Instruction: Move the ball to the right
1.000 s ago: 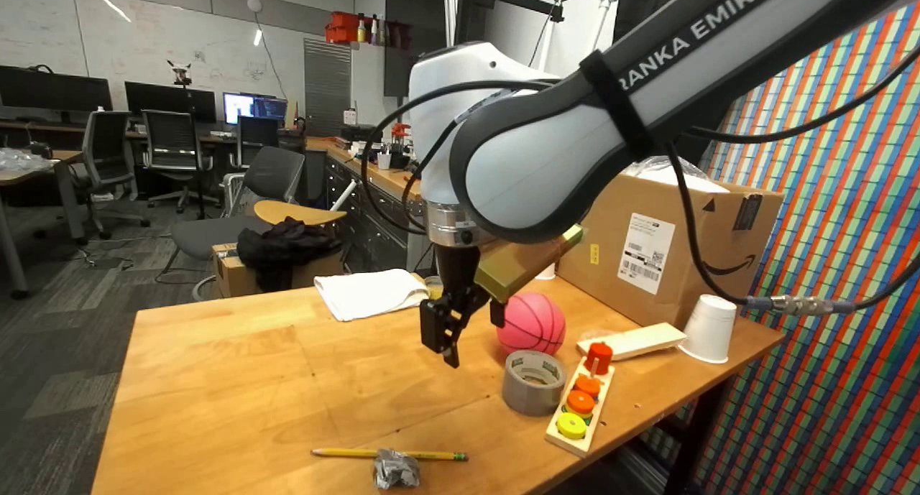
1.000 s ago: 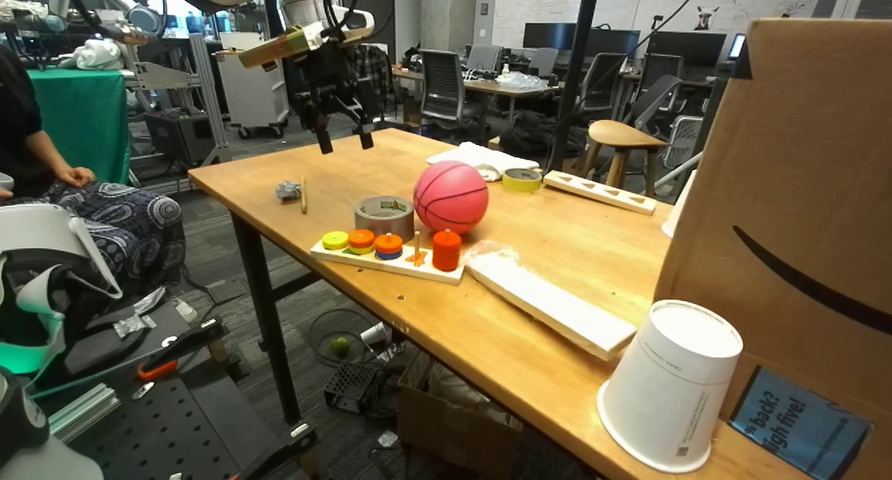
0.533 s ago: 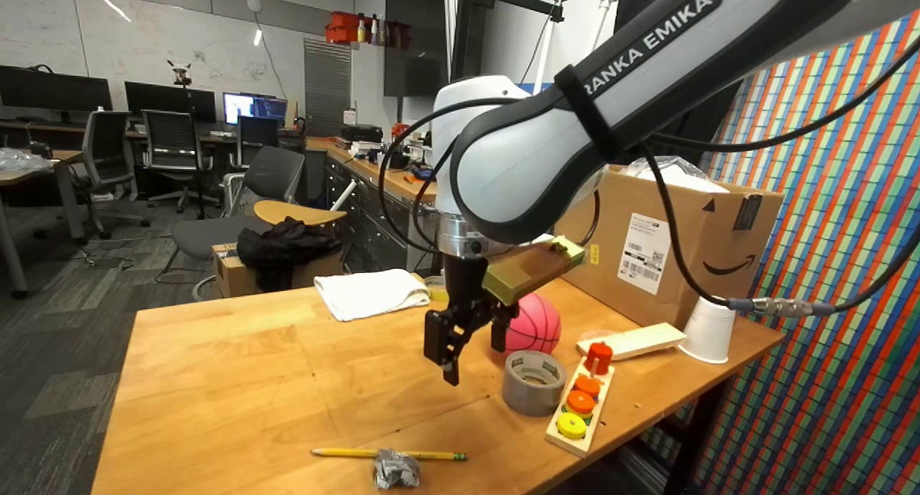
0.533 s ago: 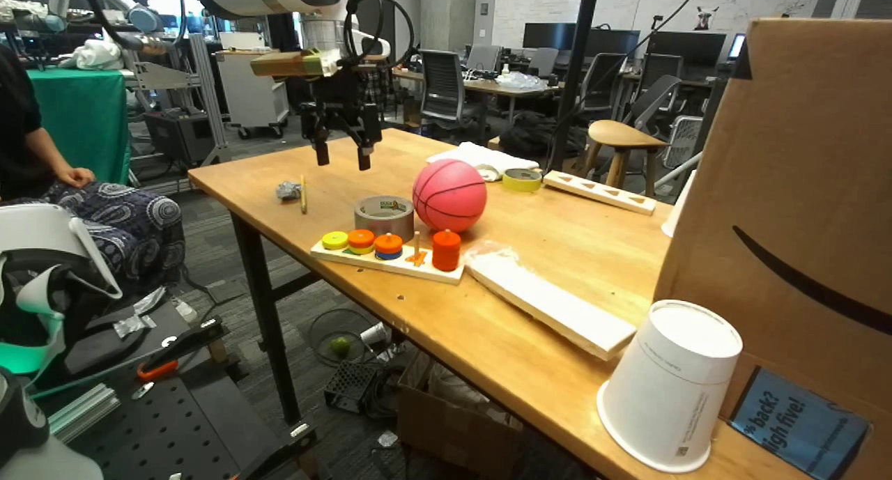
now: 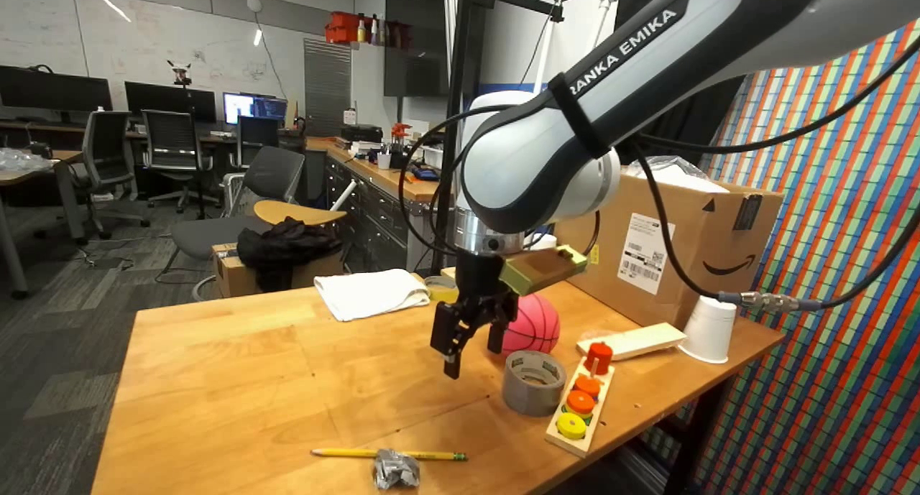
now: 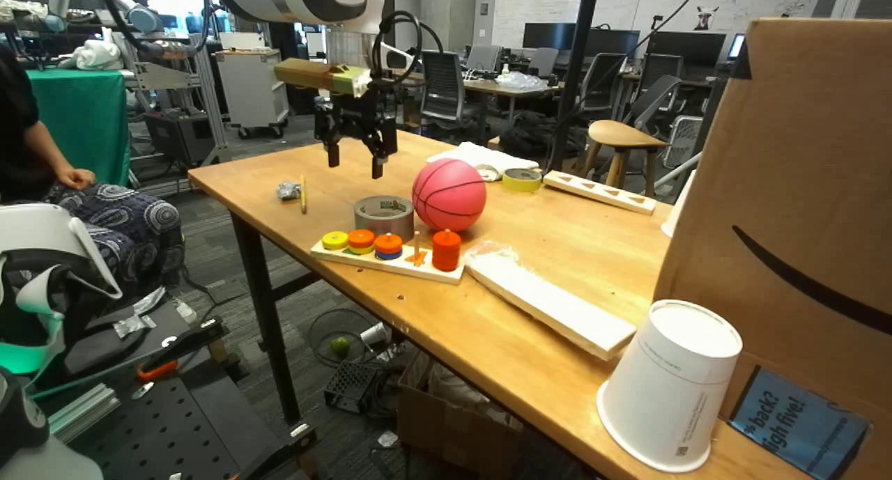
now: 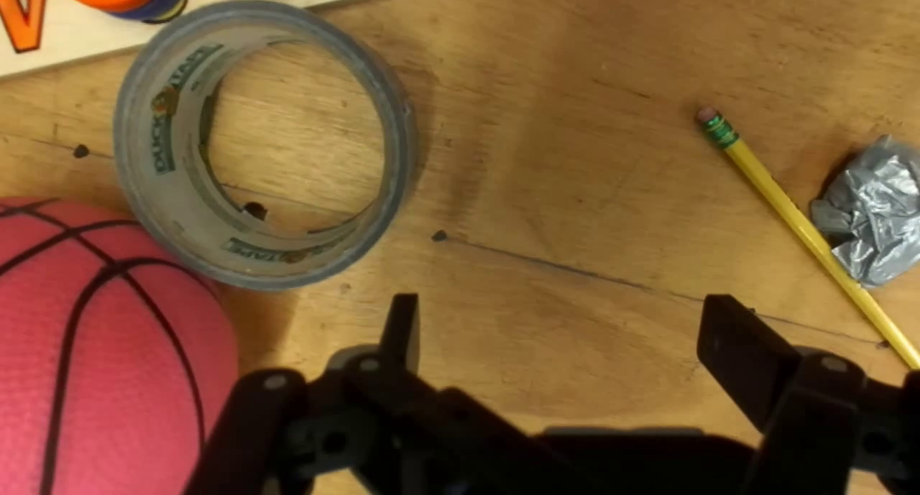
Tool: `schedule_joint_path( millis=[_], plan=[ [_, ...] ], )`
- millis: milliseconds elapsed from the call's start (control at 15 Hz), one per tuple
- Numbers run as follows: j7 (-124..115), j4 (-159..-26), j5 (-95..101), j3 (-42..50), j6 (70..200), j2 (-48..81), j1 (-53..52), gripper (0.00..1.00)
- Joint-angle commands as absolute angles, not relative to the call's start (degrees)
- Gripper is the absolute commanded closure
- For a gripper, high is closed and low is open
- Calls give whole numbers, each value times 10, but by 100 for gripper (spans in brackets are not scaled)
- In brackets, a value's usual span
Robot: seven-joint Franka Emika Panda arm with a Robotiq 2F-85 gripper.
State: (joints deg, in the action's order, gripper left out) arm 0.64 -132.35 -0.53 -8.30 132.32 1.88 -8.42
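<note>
Gripper [image 7: 560, 333]: its jaws were spread wide and released, above the table [image 5: 230, 380] and near the gray tape roll [image 7: 147, 143].
Fingers [image 7: 744, 358]: in the wrist view they had bare wood between them.
Pink ball [image 6: 449, 194], in an exterior view: seen nearly whole, it rested just beside the tape roll; if these two touched, I could not tell.
Wrist view of the ball: only one part of it showed, at the edge.
Arm [image 5: 532, 161], in an exterior view: below it, the gripper hid one side of the ball.
Peg toy [image 6: 388, 249]: it lay just beside the tape roll.
Pencil [image 7: 805, 225] and silver lump [image 7: 873, 211]: close together, apart from the tape roll.
White cloth [image 5: 370, 294]: well apart from the tape roll.
</note>
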Motion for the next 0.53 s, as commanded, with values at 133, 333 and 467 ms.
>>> schedule_joint_path(
  millis=[133,333,467],
  plan=[
    [67,-1304,9,-66,1328,31,-64,0],
    [42,-1303,80,-45,1302,16,-49,0],
    [-7,-1332,179,-37,1299,-42,-47,0]
  ],
)
